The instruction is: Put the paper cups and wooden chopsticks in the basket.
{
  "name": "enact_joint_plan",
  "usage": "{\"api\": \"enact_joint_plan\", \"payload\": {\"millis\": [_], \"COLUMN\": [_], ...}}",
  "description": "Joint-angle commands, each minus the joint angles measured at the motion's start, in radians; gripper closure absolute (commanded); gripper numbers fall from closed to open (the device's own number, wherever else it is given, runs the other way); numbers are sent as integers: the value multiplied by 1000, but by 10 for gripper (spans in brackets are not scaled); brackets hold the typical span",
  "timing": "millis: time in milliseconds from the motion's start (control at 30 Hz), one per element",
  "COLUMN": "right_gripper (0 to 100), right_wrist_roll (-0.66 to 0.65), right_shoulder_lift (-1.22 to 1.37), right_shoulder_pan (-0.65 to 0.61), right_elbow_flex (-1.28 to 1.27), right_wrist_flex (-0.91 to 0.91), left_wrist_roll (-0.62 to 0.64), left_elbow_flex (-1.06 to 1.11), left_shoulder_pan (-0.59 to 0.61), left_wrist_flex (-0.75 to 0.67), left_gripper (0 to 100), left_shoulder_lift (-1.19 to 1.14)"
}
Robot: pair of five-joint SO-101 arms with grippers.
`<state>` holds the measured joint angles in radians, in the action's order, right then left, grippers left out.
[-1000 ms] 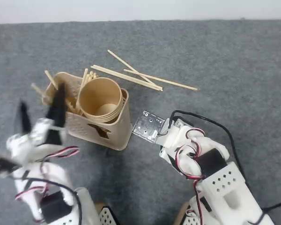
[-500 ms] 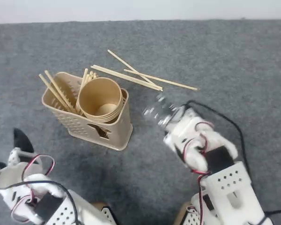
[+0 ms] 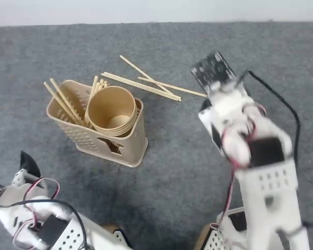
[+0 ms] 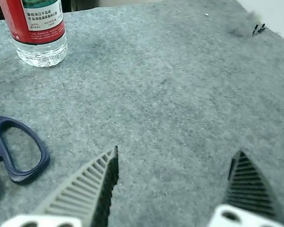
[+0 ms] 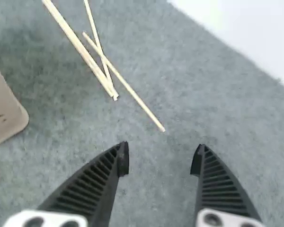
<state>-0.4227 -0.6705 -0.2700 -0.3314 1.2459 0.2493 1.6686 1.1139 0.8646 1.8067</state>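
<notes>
Loose chopsticks [image 3: 141, 86] lie flat, slanting behind the basket [image 3: 94, 140].

The table [image 3: 198, 57] is covered all over in grey felt, running back to a pale wall. A beige slotted basket [image 3: 94, 141] stands upright on it. Just beyond the basket's far side a loose cluster of wooden chopsticks [image 3: 141, 86] lies flat on the felt, crossing one another, with 1 stick reaching farther out from the rest. Elsewhere on the felt, a clear plastic bottle [image 4: 38, 30] with a red label stands upright, and the dark blue handle of a pair of scissors [image 4: 16, 151] lies flat, well apart from it
</notes>
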Motion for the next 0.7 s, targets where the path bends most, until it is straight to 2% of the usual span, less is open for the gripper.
{"api": "enact_joint_plan", "payload": {"millis": [0,200,433,533,667], "right_gripper": [772,772,772,776,876], "right_wrist_roll": [-46,-91,-402,-448,-502], "right_shoulder_lift": [219,532,888,1003,1127], "right_shoulder_pan": [7,54,50,50,79], "right_elbow_flex": [173,411,517,554,631], "right_wrist_flex": [15,15,15,13,-31], "left_wrist_roll": [-12,-92,-135,-157,-184], "left_elbow_flex": [-5,-4,12,13,13], "left_shoulder_pan": [8,8,8,6,0], "left_wrist_flex": [14,37,37,41,57], "left_gripper": [655,655,655,655,655], "left_shoulder_lift": [12,12,12,12,12]}}
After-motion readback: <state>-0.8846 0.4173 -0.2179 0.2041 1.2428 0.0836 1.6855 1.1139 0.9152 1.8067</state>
